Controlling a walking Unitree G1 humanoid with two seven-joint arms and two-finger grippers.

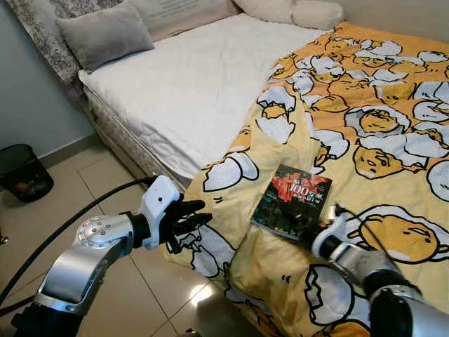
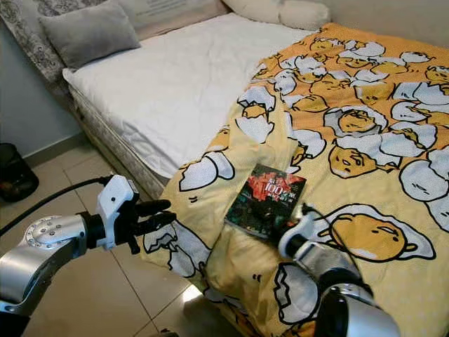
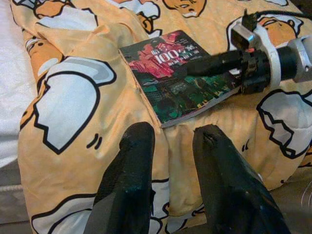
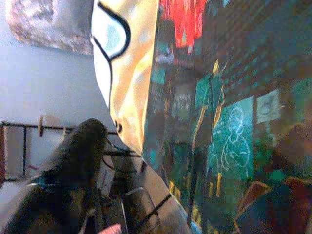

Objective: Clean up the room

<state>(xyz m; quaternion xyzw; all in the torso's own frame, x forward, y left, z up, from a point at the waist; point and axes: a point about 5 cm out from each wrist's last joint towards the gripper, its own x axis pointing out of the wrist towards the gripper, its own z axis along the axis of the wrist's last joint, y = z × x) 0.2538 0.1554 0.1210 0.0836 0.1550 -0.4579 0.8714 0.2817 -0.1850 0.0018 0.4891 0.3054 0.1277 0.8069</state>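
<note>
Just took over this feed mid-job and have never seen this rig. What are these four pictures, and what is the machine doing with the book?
Two pictures come from the humanoid's head, looking down at a bed; the other two come from cameras on its wrists. A book lies on the yellow egg-print blanket. The right gripper has one black finger lying across the book's cover; whether it has closed on the book I cannot tell. The left gripper hovers open beside the blanket's hanging edge, holding nothing. A dark bin stands on the floor.

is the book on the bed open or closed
Closed: the book lies flat on the yellow blanket with its front cover up, no pages showing.
</note>
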